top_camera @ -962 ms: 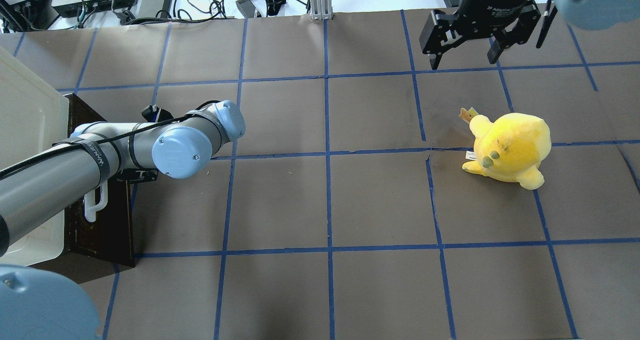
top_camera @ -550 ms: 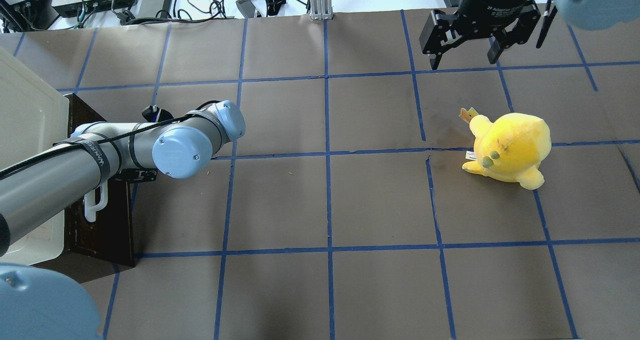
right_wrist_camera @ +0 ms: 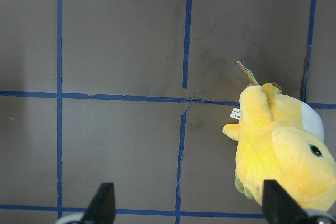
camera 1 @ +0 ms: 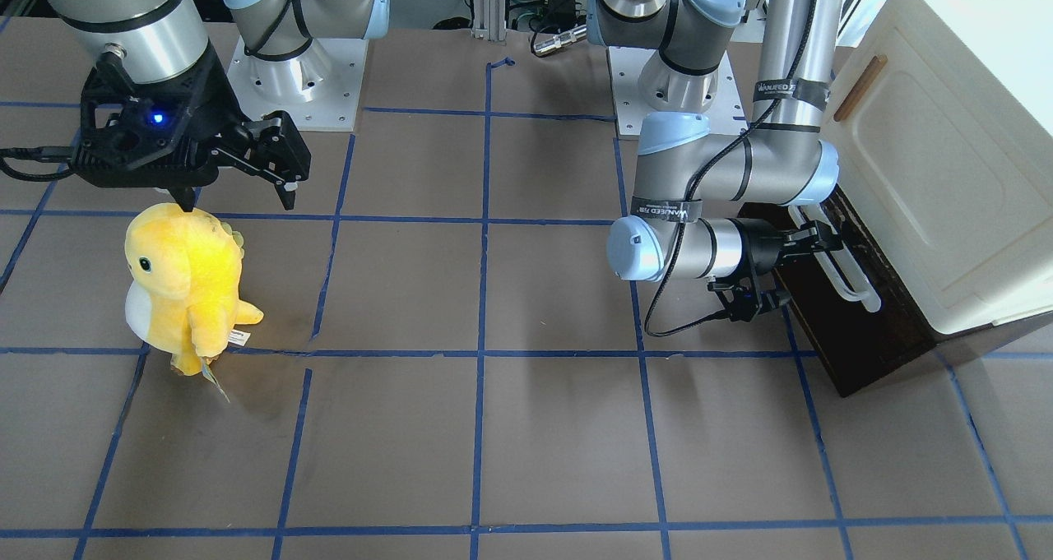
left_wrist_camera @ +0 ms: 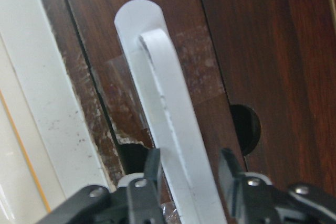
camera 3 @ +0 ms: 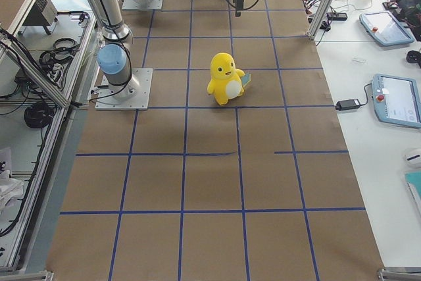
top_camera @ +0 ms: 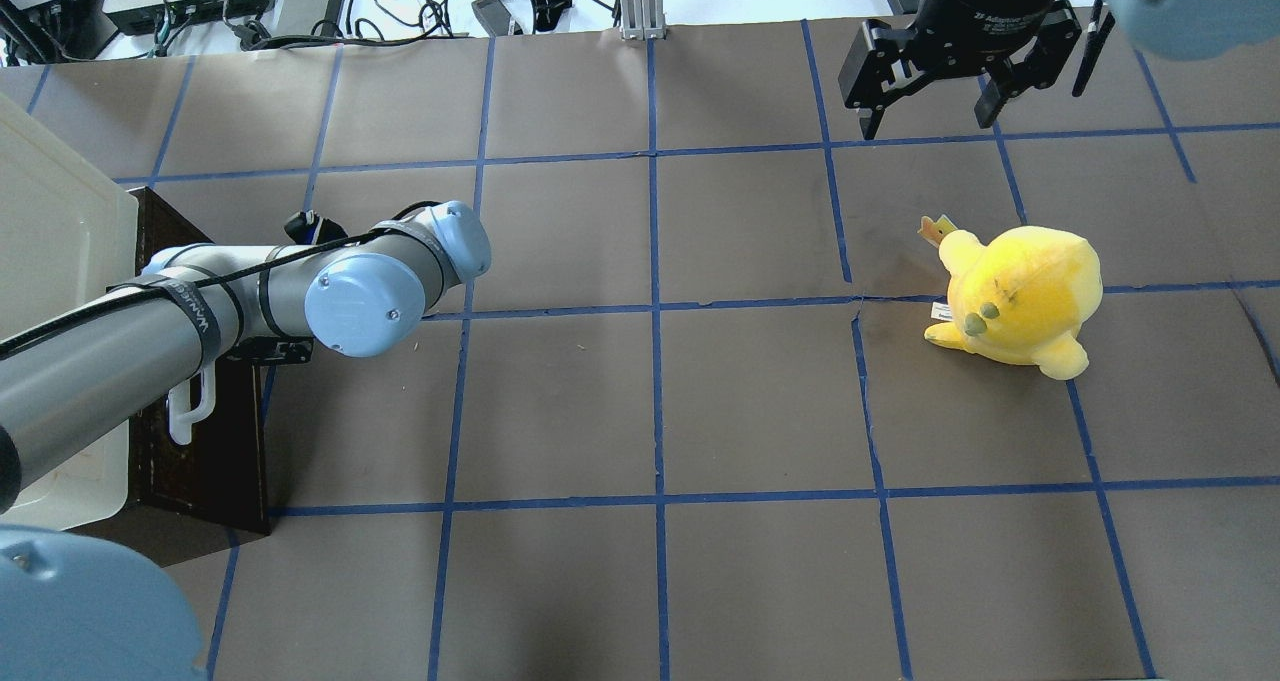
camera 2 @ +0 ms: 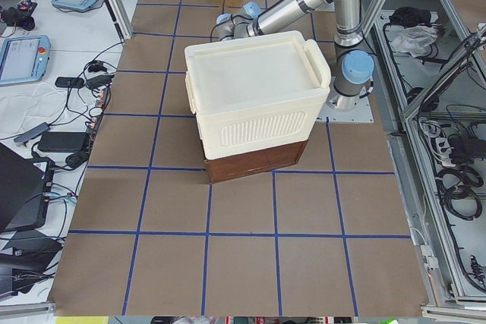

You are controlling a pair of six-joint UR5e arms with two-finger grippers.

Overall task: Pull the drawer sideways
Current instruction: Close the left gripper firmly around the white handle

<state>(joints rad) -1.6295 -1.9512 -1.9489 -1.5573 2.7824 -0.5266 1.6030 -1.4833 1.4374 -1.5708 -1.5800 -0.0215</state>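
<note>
The dark brown drawer [camera 1: 864, 338] sits under a cream-white cabinet [camera 1: 946, 173] at the table's left end; it also shows in the overhead view [top_camera: 215, 451]. Its long white bar handle [left_wrist_camera: 173, 108] runs along the front [camera 1: 851, 289]. My left gripper [left_wrist_camera: 189, 163] reaches sideways at the drawer front [camera 1: 794, 268], its two fingers part open on either side of the handle. In the overhead view the arm hides it. My right gripper [top_camera: 928, 126] is open and empty, hanging above the table's far right [camera 1: 238, 202].
A yellow plush toy [top_camera: 1020, 296] stands on the table just in front of the right gripper [right_wrist_camera: 283, 150]. The cabinet door has a small brown wooden handle [camera 1: 860, 87]. Brown table with blue tape grid lies between the arms.
</note>
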